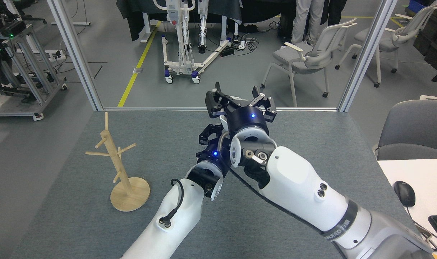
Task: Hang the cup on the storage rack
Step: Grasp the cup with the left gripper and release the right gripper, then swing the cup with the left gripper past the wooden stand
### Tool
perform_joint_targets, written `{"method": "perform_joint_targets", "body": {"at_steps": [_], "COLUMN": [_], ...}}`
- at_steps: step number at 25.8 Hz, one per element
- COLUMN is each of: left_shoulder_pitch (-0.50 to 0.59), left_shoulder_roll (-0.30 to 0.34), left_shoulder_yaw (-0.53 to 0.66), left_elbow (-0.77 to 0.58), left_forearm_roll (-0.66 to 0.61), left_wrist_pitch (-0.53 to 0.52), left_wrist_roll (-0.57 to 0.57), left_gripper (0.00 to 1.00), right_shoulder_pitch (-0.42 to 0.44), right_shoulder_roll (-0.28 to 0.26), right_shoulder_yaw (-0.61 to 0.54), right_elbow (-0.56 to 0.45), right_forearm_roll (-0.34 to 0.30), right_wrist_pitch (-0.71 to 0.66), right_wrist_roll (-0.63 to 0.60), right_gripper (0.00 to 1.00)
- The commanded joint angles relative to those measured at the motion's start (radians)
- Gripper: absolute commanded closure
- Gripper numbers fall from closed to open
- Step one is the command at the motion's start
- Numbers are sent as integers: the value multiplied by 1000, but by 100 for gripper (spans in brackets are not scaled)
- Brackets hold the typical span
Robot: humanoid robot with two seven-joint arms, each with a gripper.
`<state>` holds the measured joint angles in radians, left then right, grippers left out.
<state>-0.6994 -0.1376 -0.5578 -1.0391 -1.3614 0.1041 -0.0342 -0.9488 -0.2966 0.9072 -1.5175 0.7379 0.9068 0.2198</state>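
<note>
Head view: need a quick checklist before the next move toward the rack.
1. Cup held in right pincer: cannot tell; only a white sliver shows between its fingers.
2. Cup's tab hole in sight: not ok; hidden.
3. Left pincer state: cannot tell; tucked behind the right wrist.
4. Storage rack upright on the table: ok.
5. Rack pegs free: ok; nothing hangs on them.
6. Table between arms and rack: ok; bare.
</note>
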Motion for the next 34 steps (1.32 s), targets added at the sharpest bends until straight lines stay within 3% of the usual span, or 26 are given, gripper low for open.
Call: {"method": "perform_joint_targets", "body": {"at_steps": [1, 4, 6, 10, 15, 17, 19, 26, 34], "left_shoulder_pitch": [18, 55, 83, 120, 193, 225, 251, 400, 462], "left_shoulder_roll": [7, 21, 41, 101, 135, 159, 200, 342, 400], "left_shoulder_yaw": [-1, 4, 10, 18, 26, 32, 45, 188, 329], "left_elbow": [-62, -147, -194, -285, -377, -409, -443, -627, -671], "left_forearm_roll": [-71, -119, -151, -177, -194, -197, -197, -196, -185], "left_wrist_pitch": [-43, -60, -55, -4, 71, 97, 103, 109, 112], "left_wrist_roll": [-1, 0, 2, 4, 37, 57, 71, 163, 208], "left_gripper": [91, 91, 90, 91, 91, 91, 90, 90, 90], "right_shoulder_pitch": [22, 203, 317, 521, 710, 739, 759, 748, 749], "right_shoulder_roll": [-41, -84, -96, -92, -33, -16, 8, 34, 36], "right_shoulder_yaw": [-183, -390, -501, -648, -783, -824, -863, -886, -884], "right_elbow": [30, 131, 194, 307, 306, 300, 293, 266, 254], "right_forearm_roll": [1, 3, 38, 271, 479, 563, 601, 603, 601], "right_wrist_pitch": [-175, -442, -612, -770, -799, -821, -845, -849, -847], "right_wrist_roll": [-34, -138, -198, -278, -286, -303, -320, -326, -330], "right_gripper": [1, 1, 1, 1, 1, 1, 1, 1, 1]}}
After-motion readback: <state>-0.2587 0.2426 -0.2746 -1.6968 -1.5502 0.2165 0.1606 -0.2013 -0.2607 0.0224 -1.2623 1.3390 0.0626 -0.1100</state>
